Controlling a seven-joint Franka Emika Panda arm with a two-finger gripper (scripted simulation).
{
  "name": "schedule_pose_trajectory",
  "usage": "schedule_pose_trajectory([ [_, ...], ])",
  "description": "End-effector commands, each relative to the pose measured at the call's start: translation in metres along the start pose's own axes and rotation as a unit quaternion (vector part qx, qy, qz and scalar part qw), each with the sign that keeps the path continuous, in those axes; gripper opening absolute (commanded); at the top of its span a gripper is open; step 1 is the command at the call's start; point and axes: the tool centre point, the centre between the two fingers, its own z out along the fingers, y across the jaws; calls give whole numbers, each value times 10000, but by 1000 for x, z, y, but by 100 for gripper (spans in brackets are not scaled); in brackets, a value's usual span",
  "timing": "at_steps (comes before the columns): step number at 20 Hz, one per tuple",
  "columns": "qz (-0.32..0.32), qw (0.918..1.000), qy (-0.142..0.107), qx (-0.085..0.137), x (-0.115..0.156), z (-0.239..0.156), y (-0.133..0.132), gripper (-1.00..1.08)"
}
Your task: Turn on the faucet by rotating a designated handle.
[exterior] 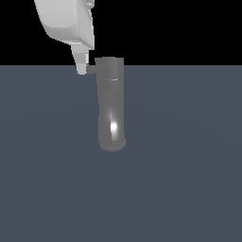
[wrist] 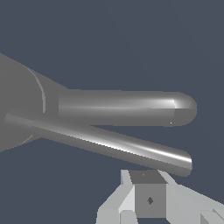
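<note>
The faucet [exterior: 111,104] is a tall glossy grey cylinder standing upright on the floor, with a wider cap on top. Its handle [exterior: 90,69] shows as a short stub projecting from the cap toward the exterior view's left. My white gripper [exterior: 82,66] comes down from the upper left, its tip against the stub's end. In the wrist view the faucet body [wrist: 19,105] fills one side. A thin shiny rod, the handle [wrist: 109,146], runs out from it beside a thicker round-ended tube [wrist: 127,108]. The gripper [wrist: 148,192] sits close beside the rod's free end, fingers together, holding nothing.
A flat dark blue-grey floor [exterior: 189,179] stretches around the faucet, with black background above it. Nothing else stands in view.
</note>
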Motion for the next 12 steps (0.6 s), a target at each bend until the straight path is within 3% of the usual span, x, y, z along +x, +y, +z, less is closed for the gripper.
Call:
schedule_pose_trajectory([
  [1, 41, 10000, 3, -8, 11, 0, 7, -100],
  [3, 2, 10000, 2, -3, 5, 0, 4, -100],
  [12, 20, 10000, 4, -7, 57, 0, 2, -100],
])
